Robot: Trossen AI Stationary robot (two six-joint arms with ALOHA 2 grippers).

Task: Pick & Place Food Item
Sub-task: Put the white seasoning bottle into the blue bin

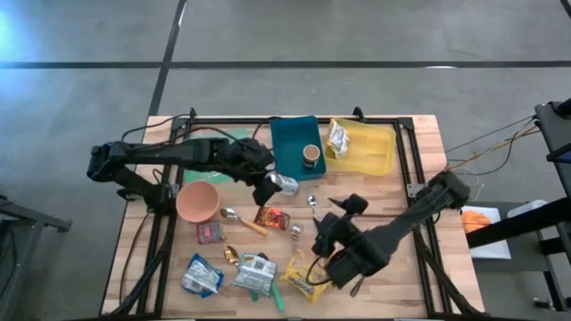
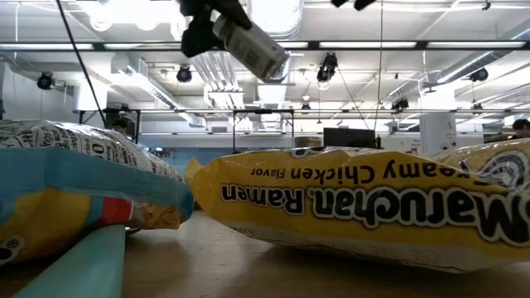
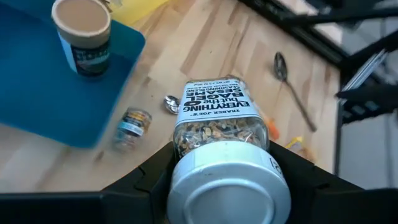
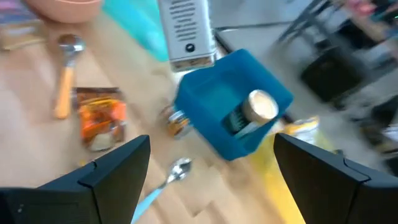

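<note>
Jar [image 3: 221,134] of bagel seasoning, glass with a round silver lid, hangs tilted above the table, lid end in the left gripper [image 1: 270,185], which clamps it; its base points toward the right gripper. A paper cup [image 1: 310,156] stands in the blue tray, a yellow tray [image 1: 373,147] beside it. The right gripper [image 1: 323,234] hovers wide open over bare wood by a spoon [image 4: 175,171].

Both arms were matte black, built of chunky jointed links. The left arm [image 1: 169,153] trailed dark cables along its length. The right arm [image 1: 401,223] looked bulkier, with broad, flat, angular black fingers [image 4: 109,168].
</note>
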